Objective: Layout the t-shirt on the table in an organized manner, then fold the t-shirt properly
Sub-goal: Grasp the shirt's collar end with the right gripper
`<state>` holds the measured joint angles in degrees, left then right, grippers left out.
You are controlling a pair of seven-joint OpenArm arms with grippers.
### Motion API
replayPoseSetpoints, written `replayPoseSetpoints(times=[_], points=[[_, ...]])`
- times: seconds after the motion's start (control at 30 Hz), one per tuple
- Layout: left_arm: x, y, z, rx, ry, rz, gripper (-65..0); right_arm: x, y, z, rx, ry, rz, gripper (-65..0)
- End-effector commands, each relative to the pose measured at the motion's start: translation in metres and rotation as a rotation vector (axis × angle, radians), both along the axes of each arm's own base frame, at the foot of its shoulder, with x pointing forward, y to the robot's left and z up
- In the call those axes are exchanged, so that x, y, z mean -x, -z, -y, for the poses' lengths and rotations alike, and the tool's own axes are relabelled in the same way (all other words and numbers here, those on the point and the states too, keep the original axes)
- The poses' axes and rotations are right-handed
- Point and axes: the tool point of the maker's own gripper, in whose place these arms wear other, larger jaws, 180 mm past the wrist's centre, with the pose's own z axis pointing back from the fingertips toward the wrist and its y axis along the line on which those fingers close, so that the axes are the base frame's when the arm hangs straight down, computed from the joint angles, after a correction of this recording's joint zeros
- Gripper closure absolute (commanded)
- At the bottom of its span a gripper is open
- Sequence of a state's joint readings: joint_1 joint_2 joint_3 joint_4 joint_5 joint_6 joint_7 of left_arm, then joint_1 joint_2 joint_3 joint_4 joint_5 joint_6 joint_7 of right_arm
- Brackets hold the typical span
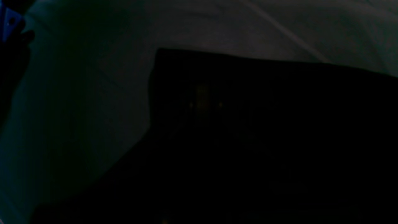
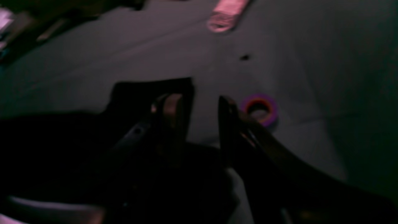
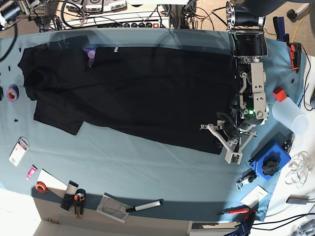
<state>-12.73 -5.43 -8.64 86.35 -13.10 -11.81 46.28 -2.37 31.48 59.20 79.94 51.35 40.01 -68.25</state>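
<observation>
Across the bench [image 3: 147, 167], from nine to three o'clock, lies the black t-shirt [image 3: 147, 93], soft and limp; take hem corners. Left gripper [image 3: 231, 142] is closed at its hem; right gripper [image 2: 199, 102] gapes, empty.

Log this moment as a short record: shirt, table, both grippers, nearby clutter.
shirt: black t-shirt spread flat across the table, collar end toward the base view's left
table: teal cloth, tools along its edges
left gripper: at the shirt's hem end, shut; whether it pinches cloth cannot be told
right gripper: open, over a shirt corner, holding nothing
clutter: purple tape roll just beyond the right gripper, apart from the shirt
</observation>
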Motion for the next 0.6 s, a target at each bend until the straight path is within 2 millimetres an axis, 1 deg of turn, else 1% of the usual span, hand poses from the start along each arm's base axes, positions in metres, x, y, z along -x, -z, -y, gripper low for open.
replayPoseSetpoints(times=[0.0,0.07,0.1,0.17,0.23,0.3,0.37,0.5,0.53,0.57], points=[[-0.012,-0.020,0.001,0.011,0.002,0.066,0.0,-0.014,-0.014,0.006,0.034,-0.005,0.049,-19.5],[-0.012,-0.020,0.001,0.010,0.002,0.066,0.0,-0.030,0.008,0.001,0.019,-0.022,0.013,-19.5],[-0.012,-0.020,0.001,0.011,0.002,0.066,0.0,-0.038,0.019,-0.006,-0.004,-0.041,-0.010,-19.5],[-0.012,-0.020,0.001,0.011,0.002,0.066,0.0,-0.056,0.036,-0.021,-0.056,-0.085,-0.036,-19.5],[-0.012,-0.020,0.001,0.011,0.002,0.066,0.0,-0.074,0.046,-0.034,-0.095,-0.120,-0.052,-19.5],[-0.012,-0.020,0.001,0.011,0.002,0.066,0.0,-0.087,0.053,-0.043,-0.123,-0.145,-0.071,-19.5],[-0.012,-0.020,0.001,0.010,0.002,0.066,0.0,-0.093,0.057,-0.052,-0.137,-0.174,-0.105,-19.5],[-0.012,-0.020,0.001,0.010,0.002,0.066,0.0,-0.089,0.061,-0.059,-0.159,-0.210,-0.173,-19.6],[-0.012,-0.020,0.001,0.010,0.002,0.066,0.0,-0.087,0.062,-0.061,-0.168,-0.218,-0.186,-21.0],[-0.012,-0.020,0.001,0.010,0.002,0.066,0.0,-0.084,0.064,-0.063,-0.178,-0.229,-0.205,-24.0]])
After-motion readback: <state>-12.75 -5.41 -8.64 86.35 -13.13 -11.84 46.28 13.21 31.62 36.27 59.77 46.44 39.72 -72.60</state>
